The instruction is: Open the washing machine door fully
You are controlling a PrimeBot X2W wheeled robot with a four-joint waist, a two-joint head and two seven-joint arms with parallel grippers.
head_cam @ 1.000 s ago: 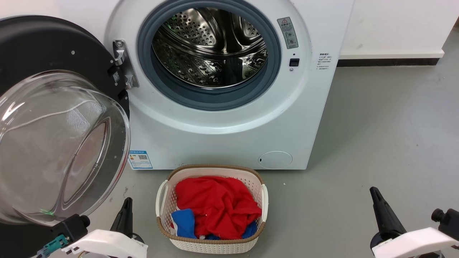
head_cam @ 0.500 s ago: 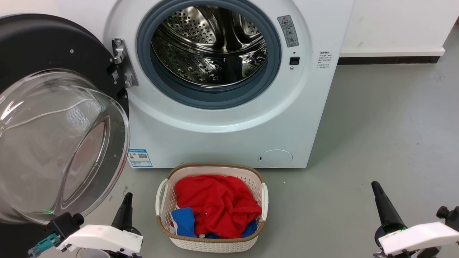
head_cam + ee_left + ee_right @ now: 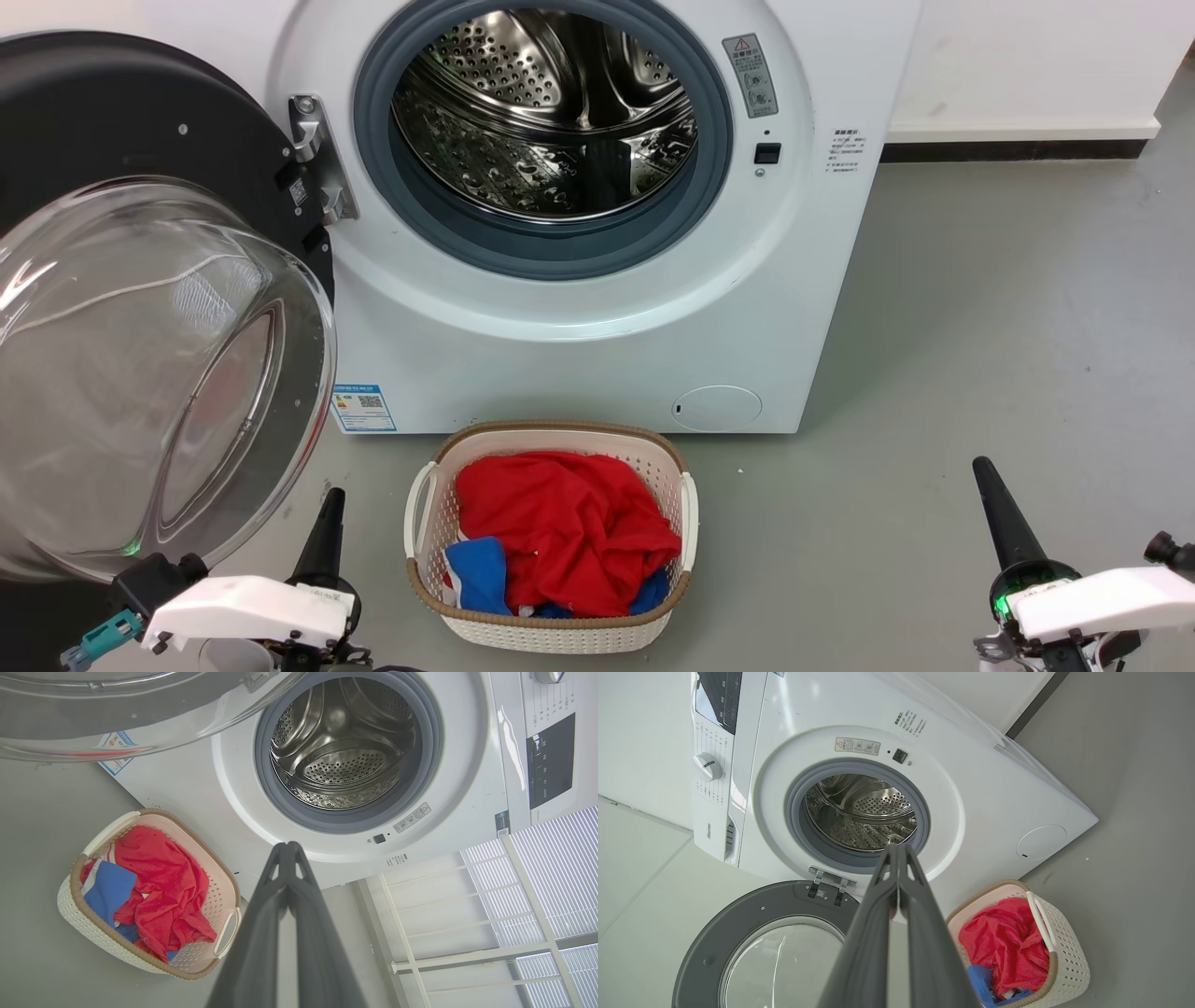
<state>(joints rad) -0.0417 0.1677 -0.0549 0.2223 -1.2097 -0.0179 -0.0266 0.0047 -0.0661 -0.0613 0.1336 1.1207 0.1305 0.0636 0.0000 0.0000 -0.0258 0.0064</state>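
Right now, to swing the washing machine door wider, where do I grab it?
Pinch the washing machine door by its flat black rim, from below with the nearer left gripper; the bulging glass bowl looks too round and smooth for the fingers.

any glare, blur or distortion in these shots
Head view: sharp; white glare streaks on the washing machine door glass, glints in the drum. Left wrist view: door rim close and soft; left claw blurs toward the lens. Right wrist view: wide-angle tilt, machine looks skewed.
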